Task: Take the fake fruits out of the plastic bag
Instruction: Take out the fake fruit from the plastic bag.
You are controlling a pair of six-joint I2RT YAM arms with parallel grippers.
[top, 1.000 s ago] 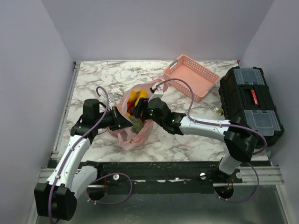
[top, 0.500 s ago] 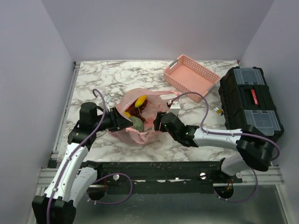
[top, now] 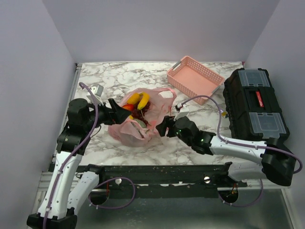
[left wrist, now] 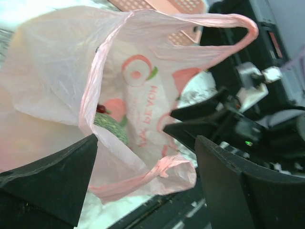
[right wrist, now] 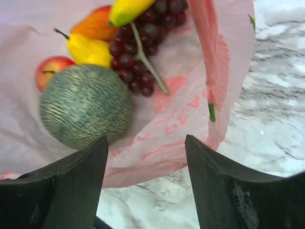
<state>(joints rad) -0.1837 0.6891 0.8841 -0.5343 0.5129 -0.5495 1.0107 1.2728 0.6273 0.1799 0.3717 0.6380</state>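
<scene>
The pink plastic bag [top: 125, 130] lies slumped on the marble table with its mouth open. Inside show the fake fruits: yellow banana [top: 143, 100], dark grape bunch [right wrist: 143, 47], green melon [right wrist: 85, 105], red apple [right wrist: 52, 69], a yellow pear-shaped fruit [right wrist: 88, 47] and an orange one [right wrist: 97, 24]. My left gripper [top: 120, 114] is open at the bag's left side, and nothing lies between its fingers. My right gripper [top: 163, 126] is open at the bag's right rim [right wrist: 190, 138], just short of the melon, holding nothing.
A rigid pink lattice basket [top: 194, 78] stands at the back right. A black toolbox [top: 255, 105] fills the right edge of the table. The table's side rail [top: 71, 100] runs just behind the left arm.
My left gripper has opened, let go of the bag and drawn back to the left. The right gripper pulled back to the bag's right rim. The bag has sagged flatter.
</scene>
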